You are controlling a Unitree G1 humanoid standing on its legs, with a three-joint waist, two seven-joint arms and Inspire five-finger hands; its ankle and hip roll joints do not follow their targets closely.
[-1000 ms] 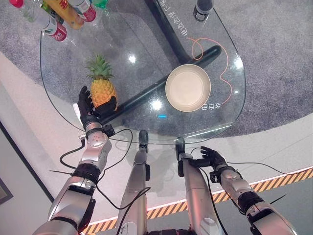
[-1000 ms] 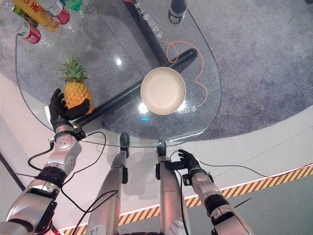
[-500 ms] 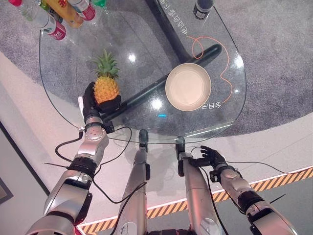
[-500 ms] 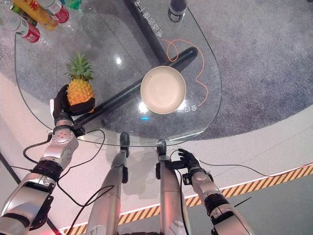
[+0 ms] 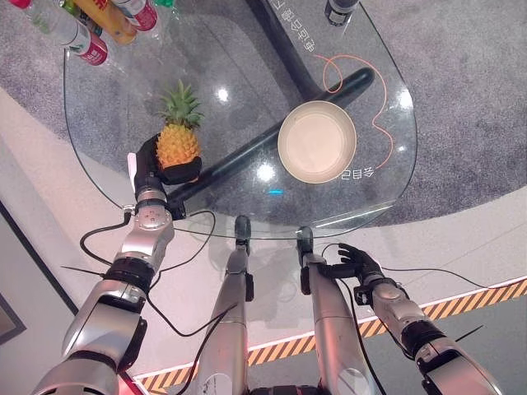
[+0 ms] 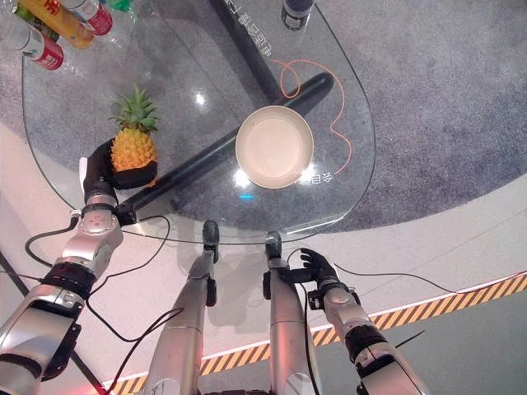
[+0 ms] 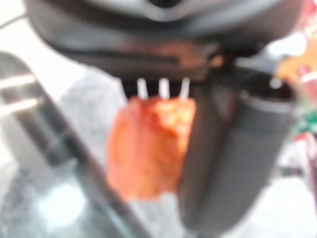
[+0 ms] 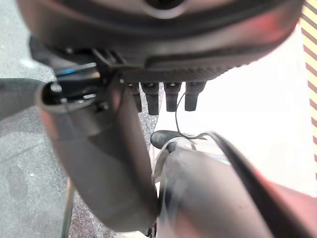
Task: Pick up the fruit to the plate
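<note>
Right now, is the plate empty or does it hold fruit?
Empty. The plate shows a bare cream inside; the pineapple is apart from it, gripped by the left hand.

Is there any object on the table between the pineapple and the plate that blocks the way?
Nothing visible blocks it. The left hand holds the pineapple, and the glass table between it and the plate is bare. The dark bar seen there lies under the glass. The bottles stand at the far corner.

Two silver-grey arms end in dark hands: left hand [image 5: 152,169], right hand [image 5: 356,265]. The back of the left hand bears a white cover.
</note>
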